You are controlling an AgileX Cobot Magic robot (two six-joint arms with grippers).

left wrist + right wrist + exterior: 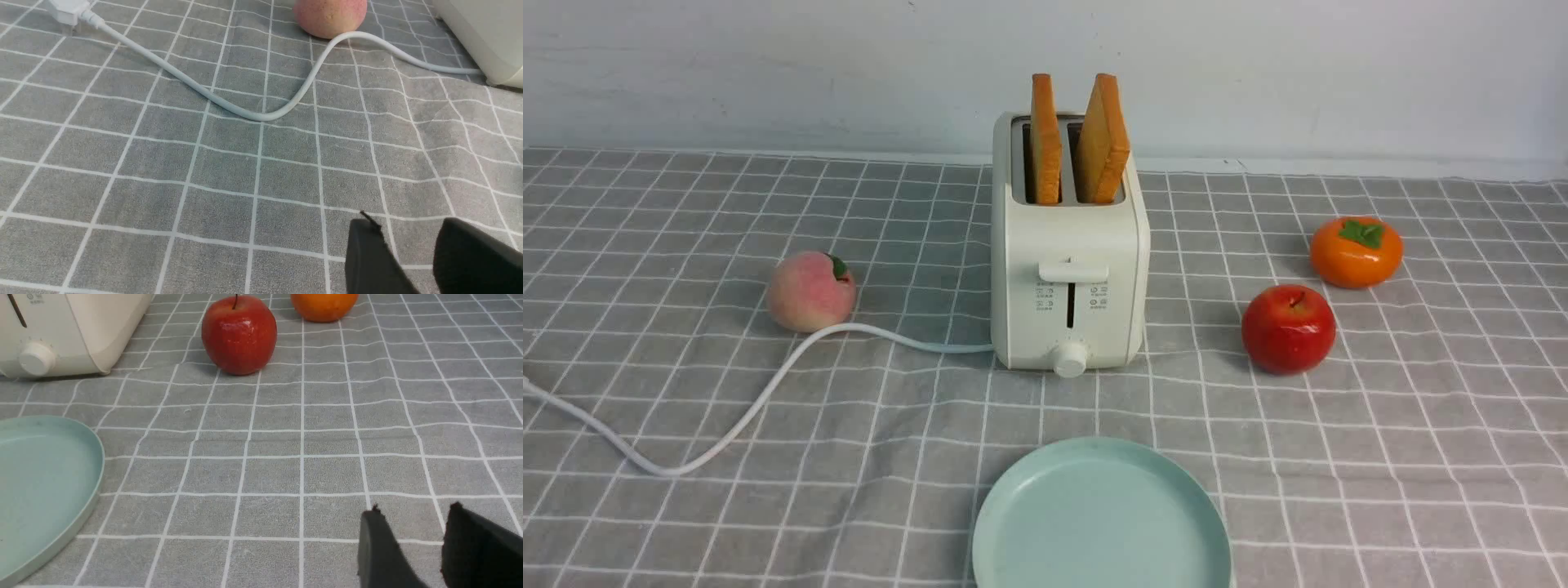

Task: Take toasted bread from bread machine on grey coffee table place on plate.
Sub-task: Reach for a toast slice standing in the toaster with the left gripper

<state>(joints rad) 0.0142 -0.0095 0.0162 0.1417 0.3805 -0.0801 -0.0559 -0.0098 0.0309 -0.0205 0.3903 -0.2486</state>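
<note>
2 toast slices (1080, 139) upright in toaster (1066, 245) | plate (1103, 514) in front of toaster, bare | both grippers' fingers spread, empty | step: likely pre-grasp; next, reach above toaster, pinch 1 slice

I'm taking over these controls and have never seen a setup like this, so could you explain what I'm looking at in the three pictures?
This robot has two arms, each with a gripper. The front picture looks forward from between them; the other two come from cameras on the wrists. On the grey checked cloth stand a cream toaster with two slices of toast in its slots, a pale green plate, a peach, a red apple and an orange persimmon. The left gripper and right gripper each show two dark, parted fingers. Neither holds anything.
</note>
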